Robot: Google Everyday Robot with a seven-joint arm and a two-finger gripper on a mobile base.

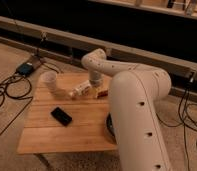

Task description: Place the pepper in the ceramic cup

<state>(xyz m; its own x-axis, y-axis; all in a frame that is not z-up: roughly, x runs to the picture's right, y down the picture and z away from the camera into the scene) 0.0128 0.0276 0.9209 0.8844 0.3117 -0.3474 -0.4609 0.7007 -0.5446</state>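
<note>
the gripper (95, 88) is hanging at the end of the arm, pointing down over the middle of the wooden table (47, 135). its jaws are standing spread and gripping nothing, which suits a reach lining up for a pick. the pepper (103, 93) is lying flat on the boards just beside the gripper, on the side away from the ceramic cup (49, 80), not yet lifted. the cup is standing upright near the table's far corner, mouth up, waiting as an open target. a pale block (80, 90) is lying between gripper and cup, probably crowding the carry path.
</note>
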